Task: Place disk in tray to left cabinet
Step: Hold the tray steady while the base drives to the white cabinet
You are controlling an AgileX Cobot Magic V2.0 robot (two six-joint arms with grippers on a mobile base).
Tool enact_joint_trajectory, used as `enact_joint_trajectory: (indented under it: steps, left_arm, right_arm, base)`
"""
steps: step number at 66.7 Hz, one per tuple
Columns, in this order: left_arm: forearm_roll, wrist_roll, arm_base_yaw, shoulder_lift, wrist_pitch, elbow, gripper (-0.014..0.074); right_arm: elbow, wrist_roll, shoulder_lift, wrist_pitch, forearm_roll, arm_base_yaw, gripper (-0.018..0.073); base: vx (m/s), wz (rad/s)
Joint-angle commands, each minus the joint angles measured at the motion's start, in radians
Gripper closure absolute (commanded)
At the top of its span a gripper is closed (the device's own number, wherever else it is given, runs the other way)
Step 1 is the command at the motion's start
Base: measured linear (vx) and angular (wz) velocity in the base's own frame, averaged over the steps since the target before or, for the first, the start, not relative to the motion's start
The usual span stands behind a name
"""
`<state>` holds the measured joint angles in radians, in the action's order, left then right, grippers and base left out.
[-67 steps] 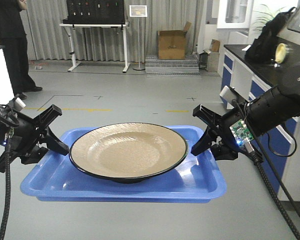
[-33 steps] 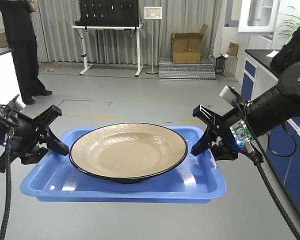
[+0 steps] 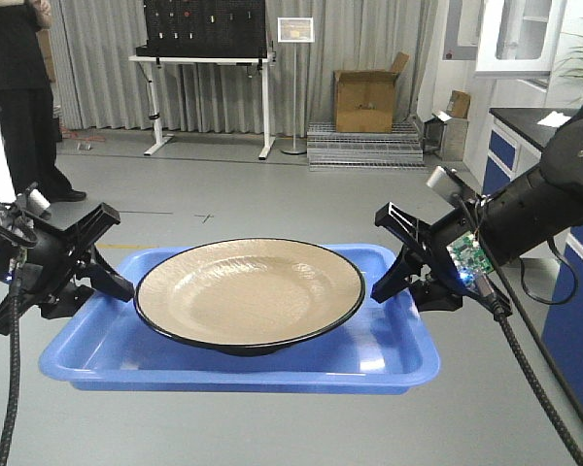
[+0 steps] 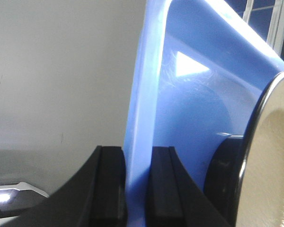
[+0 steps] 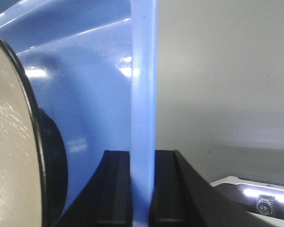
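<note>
The bright blue rectangular plastic tray (image 3: 107, 354) hangs level in the air above the grey floor (image 3: 272, 204), carried between the two arms. The wide, shallow round disk (image 3: 250, 291), tan inside with a thin black rim, sits in the middle of the tray, resting on its dark foot and taking up most of the tray's floor.

The left tool (image 3: 120, 277) is clenched on the tray's short left rim. In the left wrist view its two black fingers (image 4: 111, 184) press on either side of the blue edge (image 4: 141, 118), with the disk's black rim (image 4: 255, 142) just beyond. The right tool (image 3: 387, 277) is clamped the same way on the opposite short rim. The right wrist view shows its black fingers (image 5: 163, 189) pinching the blue edge (image 5: 143, 94) from both sides, and the disk (image 5: 9, 142) near it.

Well behind the tray stand a white-legged table (image 3: 209, 68), a sign on a thin post (image 3: 295, 31), an open cardboard box (image 3: 367, 97) and a person in black clothes (image 3: 19, 87). A blue-fronted counter (image 3: 510, 146) runs along the right side.
</note>
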<state>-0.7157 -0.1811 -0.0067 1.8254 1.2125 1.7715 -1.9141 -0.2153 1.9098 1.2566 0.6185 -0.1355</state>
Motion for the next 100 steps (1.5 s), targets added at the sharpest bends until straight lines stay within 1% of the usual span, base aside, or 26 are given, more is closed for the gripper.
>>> enact_joint_trajectory:
  steps: [1, 54, 100]
  left_arm:
    - [-0.263, -0.040, -0.040, -0.060, 0.043, 0.038, 0.0596]
    - [-0.263, -0.040, -0.040, -0.060, 0.042, 0.038, 0.0596]
    - [-0.263, -0.040, -0.040, -0.060, 0.042, 0.038, 0.0596]
  right_arm:
    - [-0.038, -0.007, -0.067, -0.006, 0.274, -0.035, 0.0565]
    - [-0.038, -0.007, -0.067, 0.013, 0.276, -0.035, 0.0565]
    - [-0.038, -0.007, -0.067, 0.015, 0.277, -0.035, 0.0565]
  base:
    - [0.56, -0.04]
    - [0.59, -0.05]
    - [0.69, 0.00]
